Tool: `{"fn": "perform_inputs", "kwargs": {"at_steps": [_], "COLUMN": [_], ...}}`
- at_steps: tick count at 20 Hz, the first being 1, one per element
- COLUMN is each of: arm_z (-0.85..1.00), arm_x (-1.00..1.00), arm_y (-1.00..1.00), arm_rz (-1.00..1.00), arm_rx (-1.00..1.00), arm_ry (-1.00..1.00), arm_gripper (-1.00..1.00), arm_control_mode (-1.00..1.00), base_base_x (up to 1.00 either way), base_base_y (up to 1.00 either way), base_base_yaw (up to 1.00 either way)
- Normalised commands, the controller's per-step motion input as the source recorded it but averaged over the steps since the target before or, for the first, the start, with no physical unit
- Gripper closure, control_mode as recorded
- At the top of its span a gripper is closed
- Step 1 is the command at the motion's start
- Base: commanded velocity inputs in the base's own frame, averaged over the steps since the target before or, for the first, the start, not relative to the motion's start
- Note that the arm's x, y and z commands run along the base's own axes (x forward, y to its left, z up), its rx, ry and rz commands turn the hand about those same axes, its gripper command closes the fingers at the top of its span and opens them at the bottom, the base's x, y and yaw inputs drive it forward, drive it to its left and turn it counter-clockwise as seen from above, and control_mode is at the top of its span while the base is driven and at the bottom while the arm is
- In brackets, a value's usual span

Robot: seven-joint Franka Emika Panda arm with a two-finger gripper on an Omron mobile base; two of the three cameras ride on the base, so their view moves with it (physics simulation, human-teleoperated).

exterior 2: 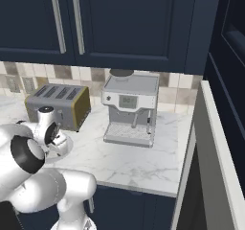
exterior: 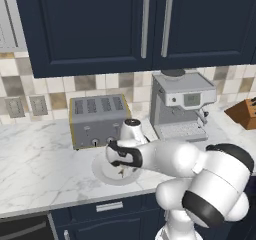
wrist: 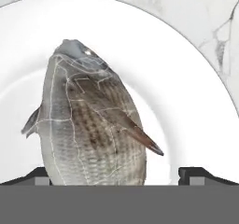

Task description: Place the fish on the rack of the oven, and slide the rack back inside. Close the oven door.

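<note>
We are working the first step, picking up the fish point(wrist: 91, 125), which is lying on a white plate point(wrist: 186, 101) on the marble table point(exterior: 45, 169) before the toaster point(exterior: 97, 119). Our gripper point(exterior: 121, 172) is hanging over it, jaws spread to either side. Next we are needing to close, then lift. No writing is legible.

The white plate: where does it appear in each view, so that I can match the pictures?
Left base view: the plate lies low, left of centre, on the marble counter.
Right base view: at the left, about mid-height.
Hand view: it spreads broadly beneath the fish.
Shared landmark: the toaster stands just behind the plate in both base views.
</note>
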Motion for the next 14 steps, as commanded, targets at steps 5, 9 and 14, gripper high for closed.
{"fn": "perform_inputs", "kwargs": {"at_steps": [5, 9, 14], "arm_z": [-0.31, -0.23, 0.02], "arm_x": [0.38, 0.12, -0.34], "arm_y": [0.38, 0.27, -0.08], "arm_rz": [0.00, 0.00, -0.01], "arm_rx": [0.00, 0.00, 0.00], "arm_ry": [0.00, 0.00, -0.05], "arm_gripper": [-1.00, 1.00, 1.00], "arm_control_mode": [-1.00, -1.00, -1.00], "base_base_x": [0.00, 0.00, 0.00], "base_base_y": [0.00, 0.00, 0.00], "base_base_yaw": [0.00, 0.00, 0.00]}}
